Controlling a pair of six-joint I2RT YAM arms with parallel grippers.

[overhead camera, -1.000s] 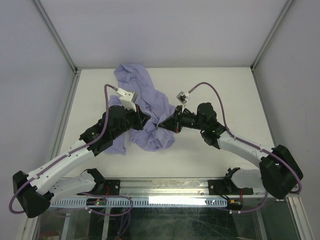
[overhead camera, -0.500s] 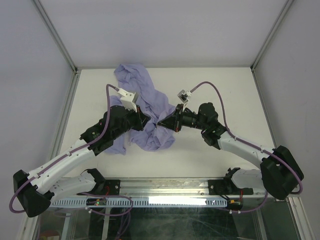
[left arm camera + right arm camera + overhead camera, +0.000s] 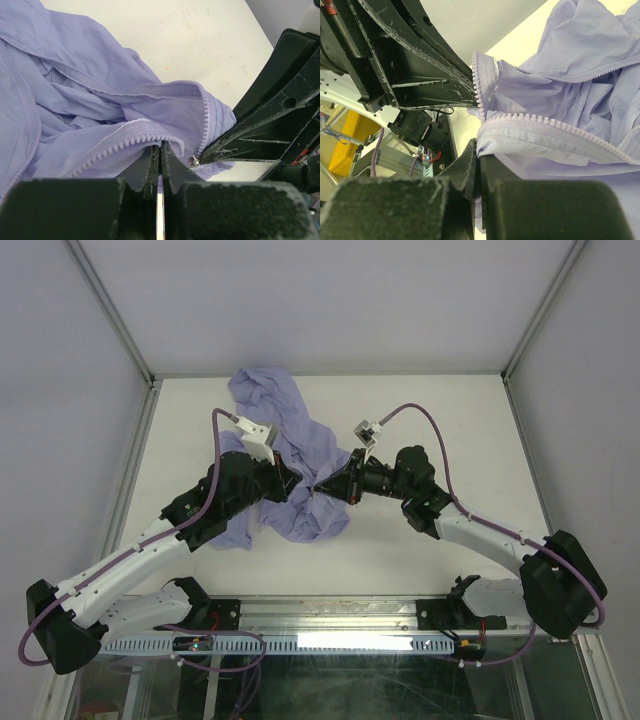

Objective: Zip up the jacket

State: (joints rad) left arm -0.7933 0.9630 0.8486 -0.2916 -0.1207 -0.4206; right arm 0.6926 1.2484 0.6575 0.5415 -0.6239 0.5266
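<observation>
The lavender jacket [image 3: 290, 440] lies crumpled on the table's middle left, unzipped, with both zipper edges lifted. My left gripper [image 3: 161, 150] is shut on one zipper edge, just below a row of teeth [image 3: 125, 142]. In the same view a small metal slider [image 3: 192, 160] sits at the tip of the right gripper's fingers [image 3: 250, 135]. My right gripper [image 3: 479, 156] is shut on the other edge of the jacket [image 3: 560, 100], under its zipper tape. In the top view the two tips, left gripper [image 3: 298, 483] and right gripper [image 3: 322, 485], nearly meet over the jacket's lower part.
The white table [image 3: 440, 420] is walled by white panels with aluminium posts [image 3: 115, 320] at the back corners. A metal rail [image 3: 320, 640] with both arm bases runs along the near edge. Purple cables loop above each wrist.
The right gripper has stayed where it was. Both stay shut on the jacket's zipper edges.
</observation>
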